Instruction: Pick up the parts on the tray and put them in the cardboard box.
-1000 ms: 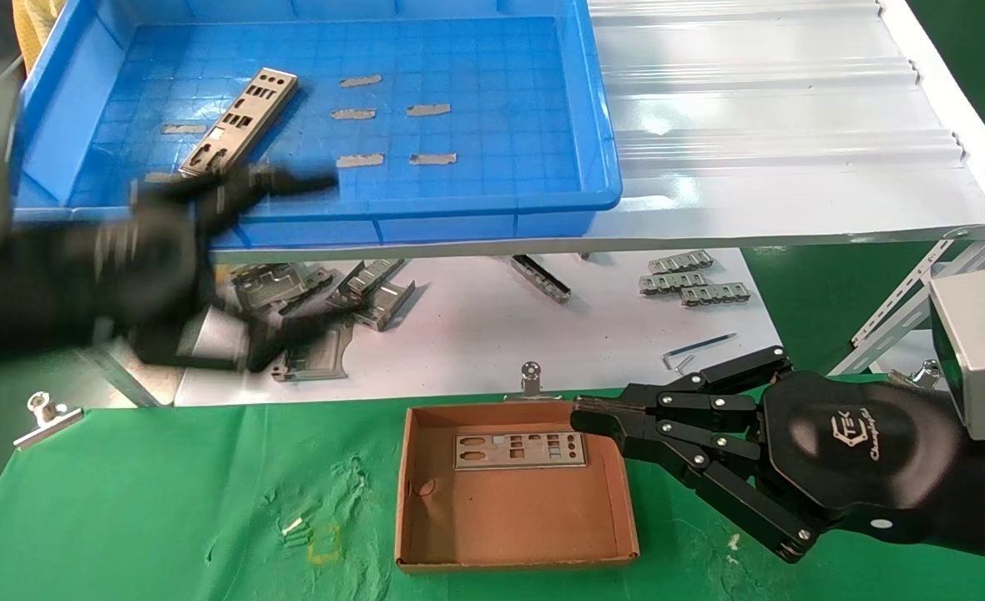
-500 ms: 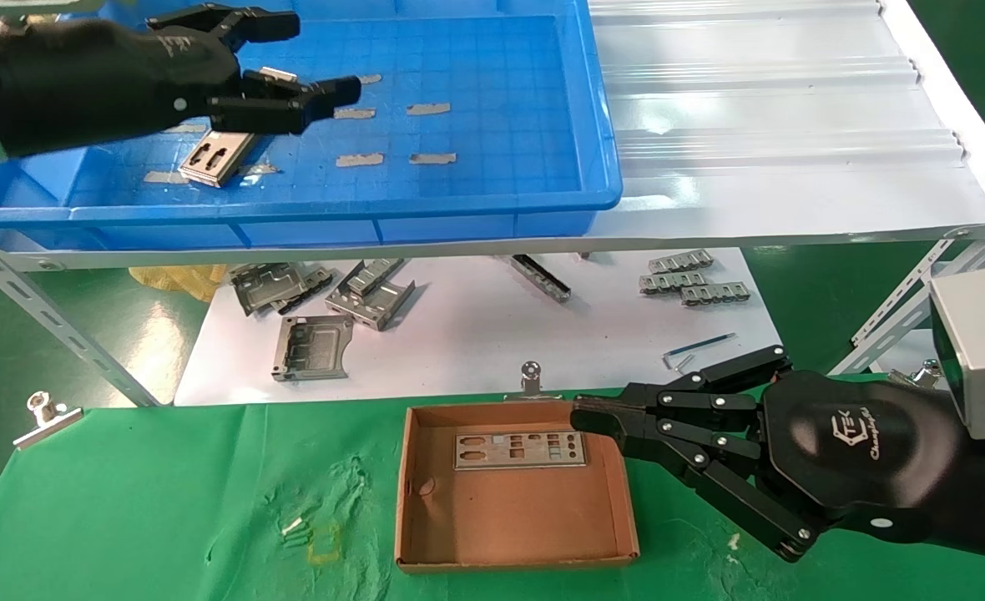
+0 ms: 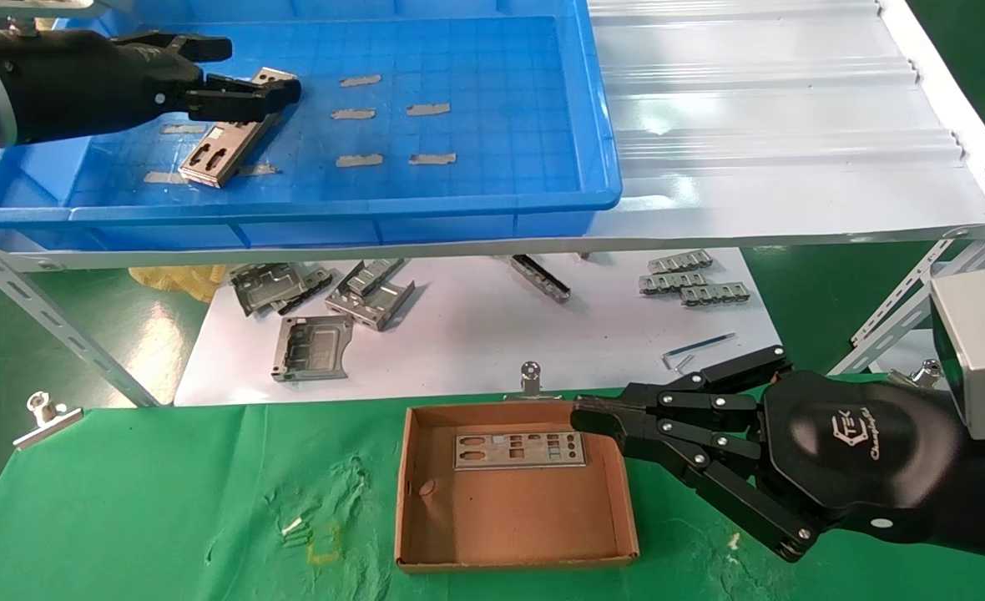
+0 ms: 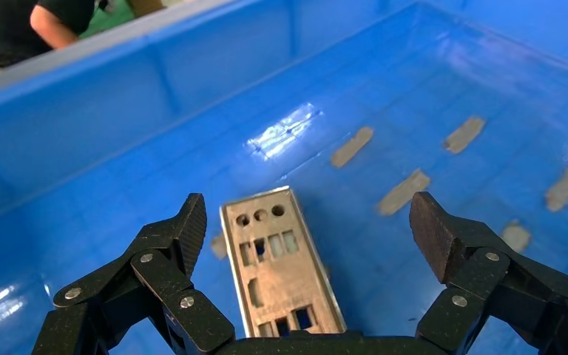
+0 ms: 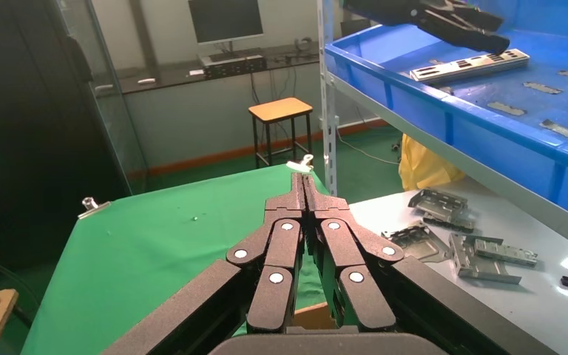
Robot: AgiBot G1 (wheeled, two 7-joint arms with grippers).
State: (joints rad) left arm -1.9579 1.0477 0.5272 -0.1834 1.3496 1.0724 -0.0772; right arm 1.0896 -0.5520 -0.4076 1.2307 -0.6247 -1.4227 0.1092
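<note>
Nearest me, the cardboard box (image 3: 513,488) sat on the green-covered counter (image 3: 167,501) with one plate (image 3: 520,450) already lying along its far wall. The right hand (image 3: 580,415) rested at the box's far right corner, fingers pressed together and holding nothing. Farther off, the blue tray (image 3: 476,209) held one last plate (image 4: 281,270) near its left end; the left hand (image 4: 307,240) hovered over it, fingers spread wide, nothing gripped yet. I'd say roughly half remained.

A white ribbed sheet (image 3: 776,108) on a metal rack carries the blue tray (image 3: 601,125). Below, a white board (image 3: 492,334) holds bent grey brackets (image 3: 313,346) (scattered) — nearer, a green-covered table (image 3: 167,501) bears the cardboard box (image 3: 409,501) — clips (image 3: 46,413) at its edge.
</note>
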